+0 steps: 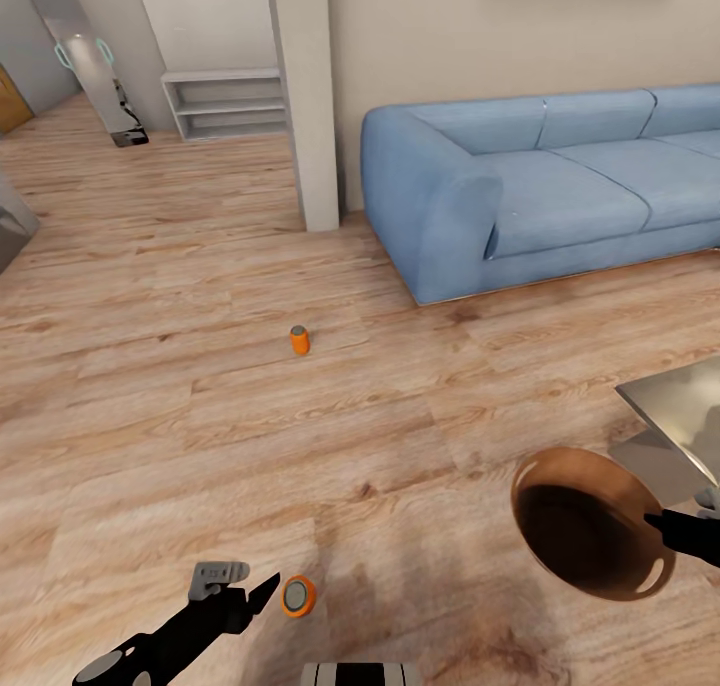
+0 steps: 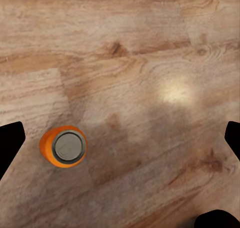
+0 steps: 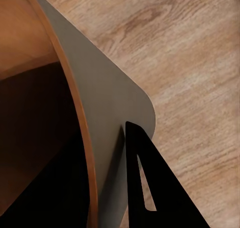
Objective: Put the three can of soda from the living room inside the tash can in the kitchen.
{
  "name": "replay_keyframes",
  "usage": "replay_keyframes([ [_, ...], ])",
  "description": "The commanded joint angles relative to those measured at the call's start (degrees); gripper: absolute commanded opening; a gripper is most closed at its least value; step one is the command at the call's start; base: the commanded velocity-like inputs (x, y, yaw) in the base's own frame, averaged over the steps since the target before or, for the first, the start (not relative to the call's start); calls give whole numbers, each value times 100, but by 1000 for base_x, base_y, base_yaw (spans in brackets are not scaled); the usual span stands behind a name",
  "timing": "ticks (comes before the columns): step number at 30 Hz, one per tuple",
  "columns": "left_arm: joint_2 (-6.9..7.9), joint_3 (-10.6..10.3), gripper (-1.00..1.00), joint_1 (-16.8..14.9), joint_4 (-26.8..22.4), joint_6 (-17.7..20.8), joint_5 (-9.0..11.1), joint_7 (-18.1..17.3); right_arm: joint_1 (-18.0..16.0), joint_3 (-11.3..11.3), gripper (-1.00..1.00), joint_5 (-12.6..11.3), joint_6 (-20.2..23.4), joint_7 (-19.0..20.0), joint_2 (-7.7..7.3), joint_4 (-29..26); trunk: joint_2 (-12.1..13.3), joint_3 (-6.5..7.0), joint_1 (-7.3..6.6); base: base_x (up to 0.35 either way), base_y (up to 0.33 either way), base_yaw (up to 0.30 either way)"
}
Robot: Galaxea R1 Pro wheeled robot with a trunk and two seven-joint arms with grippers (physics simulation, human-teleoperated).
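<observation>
1. Overhead, from the head view: the left gripper [image 1: 262,591] hangs low over the wood floor [image 1: 200,436], just beside an upright orange can [image 1: 297,596] seen from its silver top. A second orange can [image 1: 300,340] stands farther out on the floor, well apart from the first and short of the blue sofa [image 1: 520,191]. The right gripper [image 1: 668,526] holds the coppery trash can [image 1: 590,522] by its rim, opening facing up, beside a grey table corner [image 1: 680,406].

2. Looking along the left wrist view: the near can [image 2: 63,146] sits close to one finger [image 2: 9,145], with the other finger [image 2: 233,138] far across, so the jaws stand wide and hold nothing. The can looks light, rigid and smooth-walled; I judge a grasp across the middle of its side, centred between the fingers, is safest, since an off-centre nudge could tip or roll it.

3. Looking along the right wrist view: one dark finger [image 3: 142,180] lies against the outer wall of the bin [image 3: 97,123], the rim pinched between the jaws. The bin seems stiff but glossy, so it could slip or swing in that edge grip.
</observation>
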Motion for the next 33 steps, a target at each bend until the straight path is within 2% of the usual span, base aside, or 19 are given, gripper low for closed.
replay_keyframes([
  [1, 0, 0, 100, 0, 0, 0, 0, 0, -2, 1, -100, -85, 35, 17, -1, -1, 0, 0, 0, 6, -4, 0],
  [9, 0, 13, 100, 0, 0, 20, 4, 0, -2, 1, -100, -85, 35, 17, 0, -1, 0, 0, 0, 39, -1, 0],
  [20, -8, 16, 100, 0, 0, 4, 0, 8, -2, 1, -100, -85, 35, 17, -5, -1, 0, 0, 0, 212, 0, 0],
  [33, -18, -16, 100, 0, 0, -7, 5, 5, -2, 1, -100, -85, 35, 17, -6, -1, 0, 0, 0, 19, 0, 0],
])
